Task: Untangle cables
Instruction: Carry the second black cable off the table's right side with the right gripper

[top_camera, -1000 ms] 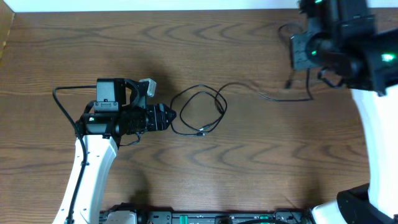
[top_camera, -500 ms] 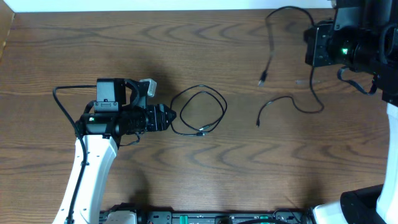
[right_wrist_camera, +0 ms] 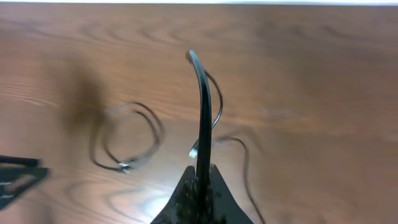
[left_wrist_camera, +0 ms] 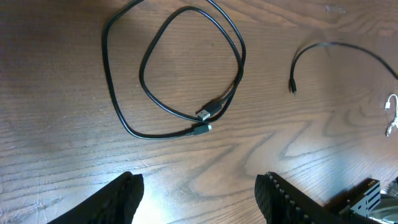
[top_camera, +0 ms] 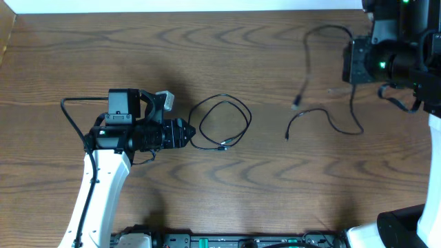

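- Basically, the two black cables were apart at this moment: one lay on the wooden table (top_camera: pixel 138 48) and one was in the air.
- The right gripper (right_wrist_camera: pixel 200 179) was up at the far right corner with its fingers pinched together on the lifted black cable (right_wrist_camera: pixel 203 112), which rose straight out of the jaws.
- That cable was probably held high so its length could hang free of the other one. Its two loose ends (top_camera: pixel 296 105) dangled over the table right of centre, well apart from the coil.
- The coiled black cable (left_wrist_camera: pixel 240 59) lay flat mid-table in a double loop, with its USB plugs (left_wrist_camera: pixel 203 114) side by side at the near edge of the loop.
- The left gripper (left_wrist_camera: pixel 199 199) sat low just beside that coil, pointing at it. Its fingers (left_wrist_camera: pixel 124 194) were apart with nothing between them.
- Judgement: the left arm looked parked as an anchor or ready to pin or grab the coil, which was not gripped.
- A white strand (left_wrist_camera: pixel 390 115) showed at the right edge of the left wrist view, too small to tell how it lay.
- Judgement: the separation looked mostly done. What was left was to set the lifted cable down clear of the coil.
- Risk: the dangling ends could swing and snag the coil.
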